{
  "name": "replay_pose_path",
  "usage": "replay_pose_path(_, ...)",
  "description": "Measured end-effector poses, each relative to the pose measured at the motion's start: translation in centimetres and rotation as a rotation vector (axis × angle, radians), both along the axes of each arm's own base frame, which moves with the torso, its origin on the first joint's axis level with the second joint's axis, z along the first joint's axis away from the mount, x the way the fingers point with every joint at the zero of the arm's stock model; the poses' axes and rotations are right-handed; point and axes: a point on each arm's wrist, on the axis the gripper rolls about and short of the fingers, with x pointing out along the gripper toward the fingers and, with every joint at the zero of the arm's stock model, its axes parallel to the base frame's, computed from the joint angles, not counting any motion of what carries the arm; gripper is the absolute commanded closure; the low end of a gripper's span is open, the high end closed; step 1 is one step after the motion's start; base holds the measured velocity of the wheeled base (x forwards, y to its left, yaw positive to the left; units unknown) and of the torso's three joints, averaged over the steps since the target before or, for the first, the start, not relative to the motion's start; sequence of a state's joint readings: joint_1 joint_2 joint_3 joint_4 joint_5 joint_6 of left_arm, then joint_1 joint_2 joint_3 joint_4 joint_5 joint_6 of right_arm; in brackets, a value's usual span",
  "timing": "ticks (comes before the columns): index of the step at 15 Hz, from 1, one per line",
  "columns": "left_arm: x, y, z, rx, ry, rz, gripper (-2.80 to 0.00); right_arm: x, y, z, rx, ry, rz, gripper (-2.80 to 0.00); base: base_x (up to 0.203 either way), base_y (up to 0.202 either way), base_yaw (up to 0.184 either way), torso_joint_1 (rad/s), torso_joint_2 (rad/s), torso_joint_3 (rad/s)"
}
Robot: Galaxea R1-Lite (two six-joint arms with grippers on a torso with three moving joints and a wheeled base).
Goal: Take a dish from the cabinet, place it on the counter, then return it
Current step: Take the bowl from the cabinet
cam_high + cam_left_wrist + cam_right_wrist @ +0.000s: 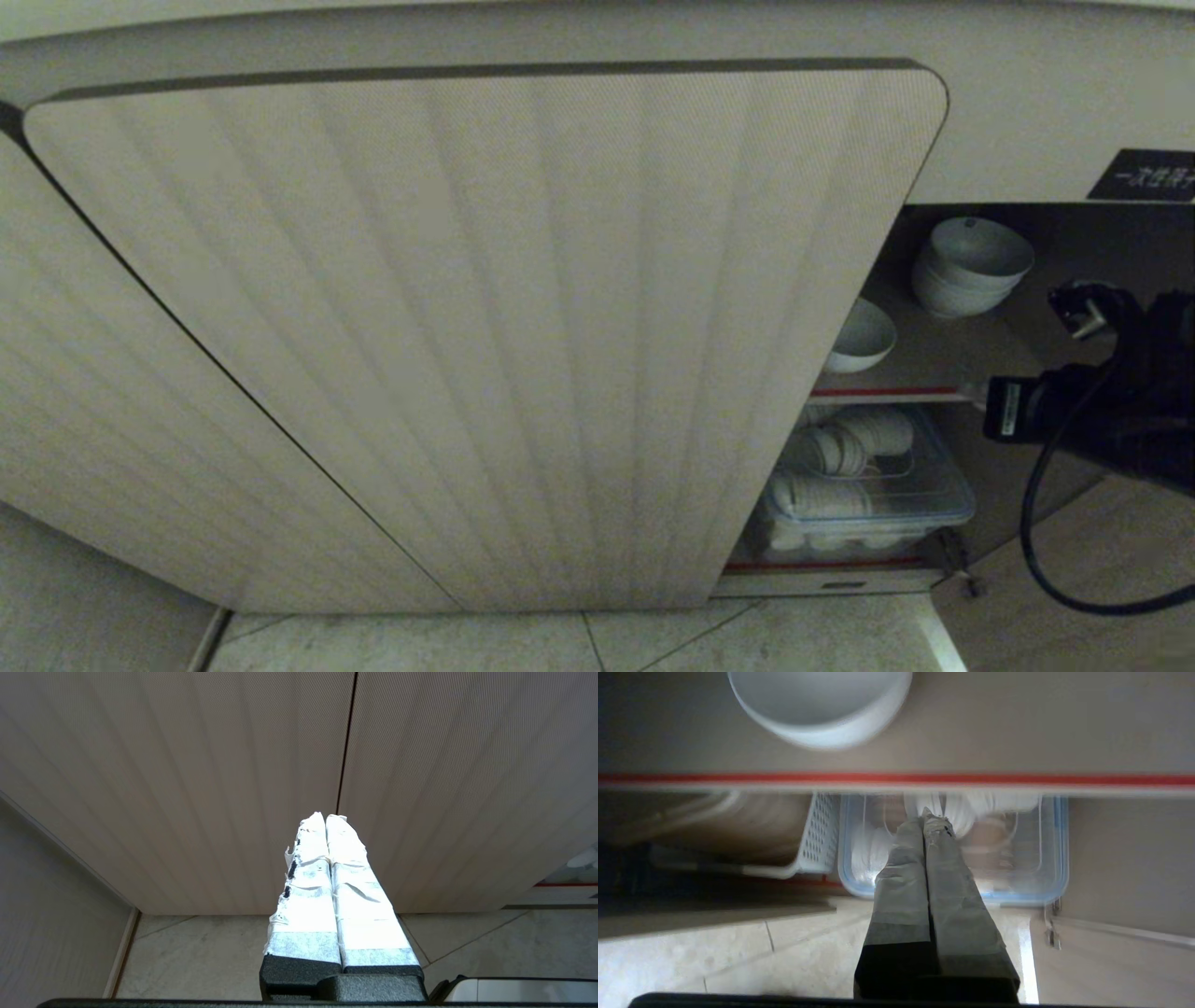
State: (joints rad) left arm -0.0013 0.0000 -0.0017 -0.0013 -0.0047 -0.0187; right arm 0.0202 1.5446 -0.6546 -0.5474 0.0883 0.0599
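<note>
I'm looking down at the cabinet [485, 336], its ribbed beige doors filling most of the head view, with the rightmost door swung open onto the shelves. My right gripper [927, 816] is clenched, its 2 taped fingers [901, 877] pressed flat together with nothing between them. It hangs in front of the open section, below the shelf [934, 359], its tips in line with the clear lidded box [1048, 858] on the lower level. In the head view only the black body and pale fingertips of that arm [1111, 411] show, at the right edge with its cable looping down toward the floor.

The dish [859, 336] sits alone on the shelf, close to its red-striped front edge [887, 392] and right beside the edge of the shut door; from the right wrist camera I see the dish [817, 704] just behind that red stripe, well apart from the fingers. Farther back on the same shelf, toward its right side, stands the stack of white bowls [966, 266]. A white perforated basket [817, 835] sits just beside the clear box on the lower level. A black label [1144, 175] is fixed above the opening.

My left gripper [325, 817] is also clenched and empty, held near the 2 shut doors by their seam, above the tiled floor [201, 956].
</note>
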Motion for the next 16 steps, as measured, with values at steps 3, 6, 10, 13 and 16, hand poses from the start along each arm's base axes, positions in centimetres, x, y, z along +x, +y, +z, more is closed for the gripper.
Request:
replay_pose_path(3,0.0,0.0,0.01,0.001,-0.001,0.0,0.0,0.23,0.06,-0.02,0.003,-0.006,0.001,0.0,0.0,0.0,0.0,0.0,0.0,0.0)
replay_pose_path(6,0.0,0.0,0.01,0.0,-0.001,0.0,0.0,0.43,0.08,0.12,0.0,-0.012,0.003,0.0,0.0,0.0,0.0,0.0,0.0,0.0)
replay_pose_path(10,0.0,0.0,0.0,0.0,0.0,-0.001,0.0,0.57,0.03,0.14,-0.008,-0.012,0.002,0.0,0.0,0.0,0.0,0.0,0.0,0.0)
replay_pose_path(13,0.0,0.0,0.01,0.0,-0.001,-0.001,0.0,0.77,0.02,0.2,-0.014,-0.014,0.002,0.0,0.0,0.0,0.0,0.0,0.0,0.0)
replay_pose_path(16,0.0,0.0,0.0,0.0,0.0,0.0,0.0,0.9,-0.08,0.28,-0.068,-0.021,0.018,-2.8,0.0,0.0,0.0,0.0,0.0,0.0)
